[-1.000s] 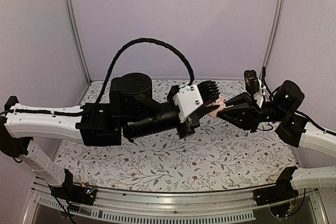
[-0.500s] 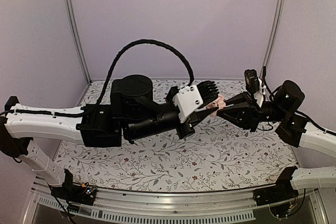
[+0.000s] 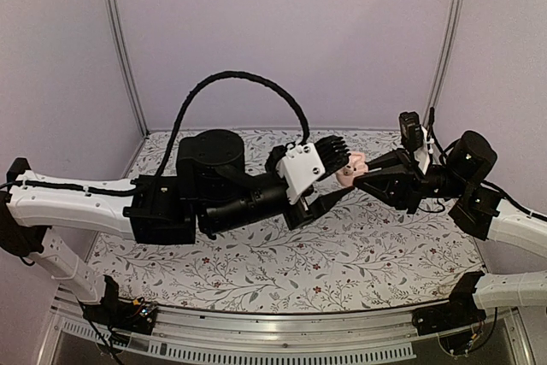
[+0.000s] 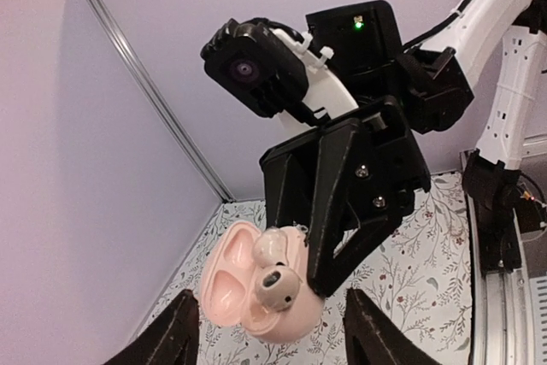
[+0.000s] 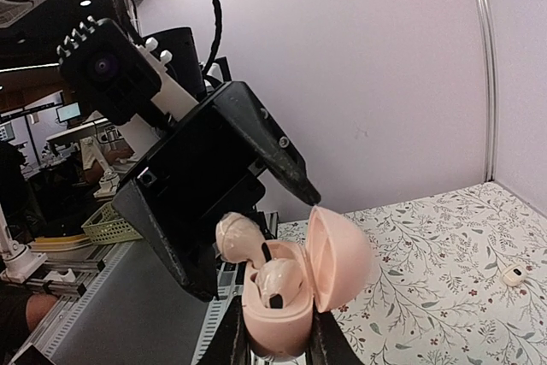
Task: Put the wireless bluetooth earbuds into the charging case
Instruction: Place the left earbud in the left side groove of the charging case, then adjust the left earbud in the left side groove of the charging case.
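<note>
- The right gripper is clamped on the base of the charging case, held in the air at the lower centre of the right wrist view; the left gripper is spread wide, one finger on each side of the case, gripping nothing.
- Two wireless bluetooth earbuds are seen in the open case; one is seated low, and the raised earbud at upper left is judged only partly home.
- The earbuds are judged light, rigid and slippery; a gentle press on the rounded head is advised; the hinge is judged delicate.
- The floral table lies well below.
</note>
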